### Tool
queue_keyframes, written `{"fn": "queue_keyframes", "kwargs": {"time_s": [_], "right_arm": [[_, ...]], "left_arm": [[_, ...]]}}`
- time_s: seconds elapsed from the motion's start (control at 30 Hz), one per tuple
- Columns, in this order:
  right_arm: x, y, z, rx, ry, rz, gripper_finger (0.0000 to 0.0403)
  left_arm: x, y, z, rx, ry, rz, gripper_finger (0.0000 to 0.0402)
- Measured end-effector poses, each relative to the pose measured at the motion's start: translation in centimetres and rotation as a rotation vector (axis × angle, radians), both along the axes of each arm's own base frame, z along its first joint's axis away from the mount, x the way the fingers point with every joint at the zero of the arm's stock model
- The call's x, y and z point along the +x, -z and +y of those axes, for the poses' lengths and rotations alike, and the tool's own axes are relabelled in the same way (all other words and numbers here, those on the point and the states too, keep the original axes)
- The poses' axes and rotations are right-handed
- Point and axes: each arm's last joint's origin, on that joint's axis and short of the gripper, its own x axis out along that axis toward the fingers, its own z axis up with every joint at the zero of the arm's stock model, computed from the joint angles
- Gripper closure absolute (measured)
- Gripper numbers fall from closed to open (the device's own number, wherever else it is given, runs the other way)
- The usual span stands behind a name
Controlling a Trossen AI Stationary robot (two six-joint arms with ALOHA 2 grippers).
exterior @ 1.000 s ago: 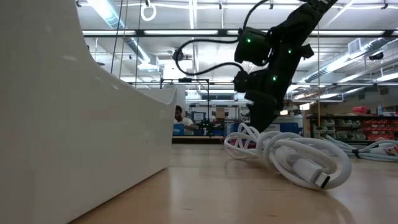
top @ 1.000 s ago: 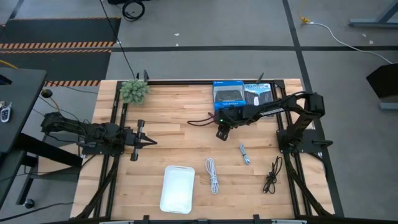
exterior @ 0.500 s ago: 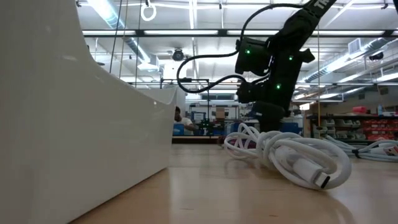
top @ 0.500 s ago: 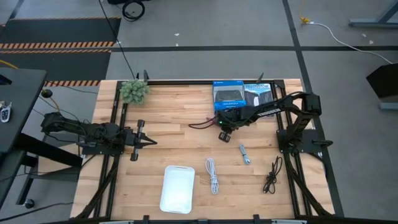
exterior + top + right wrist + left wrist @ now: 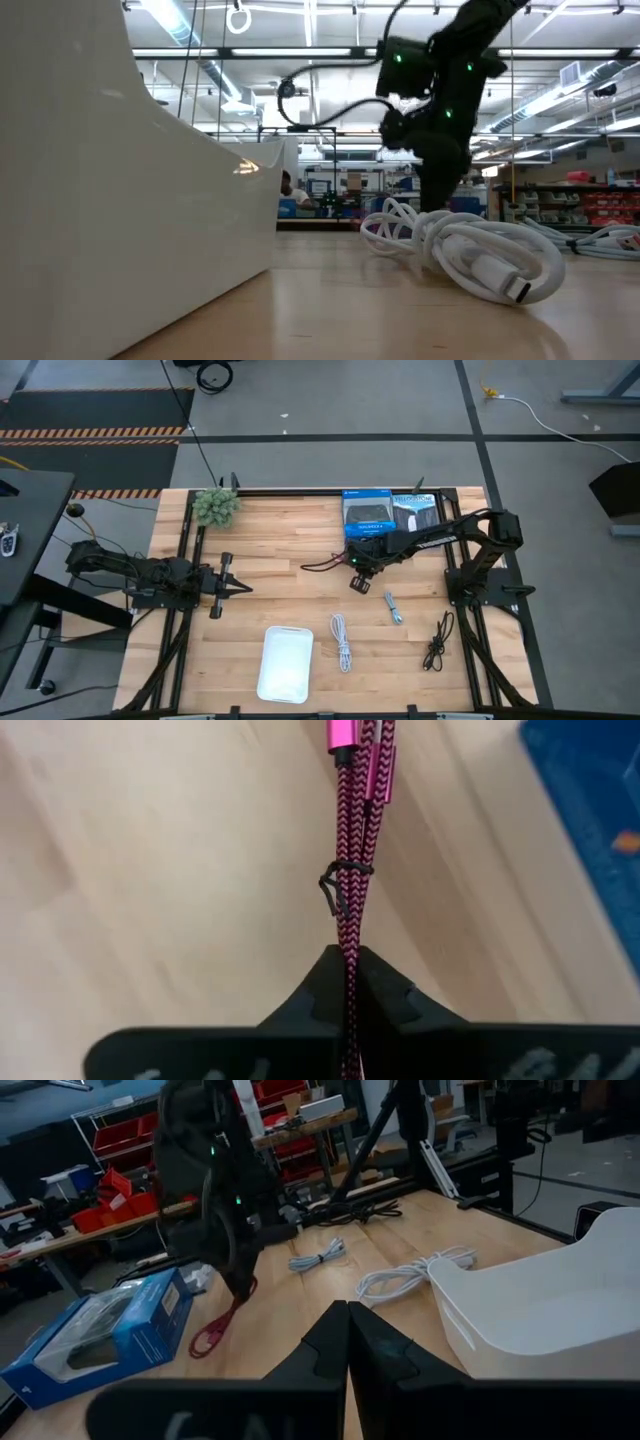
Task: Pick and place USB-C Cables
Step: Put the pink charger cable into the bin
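Observation:
My right gripper (image 5: 357, 579) stands over the middle of the table, in front of the blue boxes, shut on the dark red USB-C cable (image 5: 325, 564), a tied bundle. The white cable (image 5: 342, 640), the pale blue-grey cable (image 5: 393, 606) and the black cable (image 5: 436, 642) lie on the wood near the front edge, to the right of the white tray (image 5: 285, 663). My left gripper (image 5: 243, 588) waits shut at the table's left. My right gripper pinches the red bundle's strands (image 5: 349, 942) between its two fingers, just past the black tie (image 5: 340, 885), on the side away from the plugs (image 5: 345, 735). The fingers come from above. The bundle hangs slanting below them (image 5: 228, 1308), its lower end (image 5: 205, 1342) on the table.
Two blue-and-black boxes (image 5: 368, 512) (image 5: 415, 510) lie at the far edge behind my right gripper. A green fuzzy plant (image 5: 216, 506) stands at the far left corner. A person (image 5: 291, 190) shows in the room beyond the table.
My right gripper has come down onto the red cable, shut on it and then risen a little. The held part of the cable has come up with it, while its other end stays on the table.

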Motion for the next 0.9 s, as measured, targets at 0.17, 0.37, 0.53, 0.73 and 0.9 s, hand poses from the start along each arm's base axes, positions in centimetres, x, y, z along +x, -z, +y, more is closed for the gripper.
{"fn": "queue_keyframes", "kwargs": {"time_s": [0.17, 0.37, 0.53, 0.73, 0.9], "right_arm": [[1.2, -3.7, 0.6, 0.010, -0.016, -0.089, 0.0393], [2.9, -9.0, 2.3, 0.125, 0.031, -0.304, 0.0393], [4.0, -12.8, 6.0, 0.193, -0.022, -0.537, 0.0393], [4.9, -15.6, 10.7, 0.258, -0.005, -0.865, 0.0393], [5.0, -16.9, 14.1, 0.293, 0.105, -1.071, 0.0393]], "left_arm": [[0.0, 0.0, 0.0, 0.000, 0.000, 0.000, 0.0390], [0.0, 0.0, 0.0, 0.000, 0.000, 0.000, 0.0390], [0.0, 0.0, 0.0, 0.000, 0.000, 0.000, 0.0390], [0.0, 0.0, 0.0, 0.000, 0.000, 0.000, 0.0390], [0.0, 0.0, 0.0, 0.000, 0.000, 0.000, 0.0390]]}}
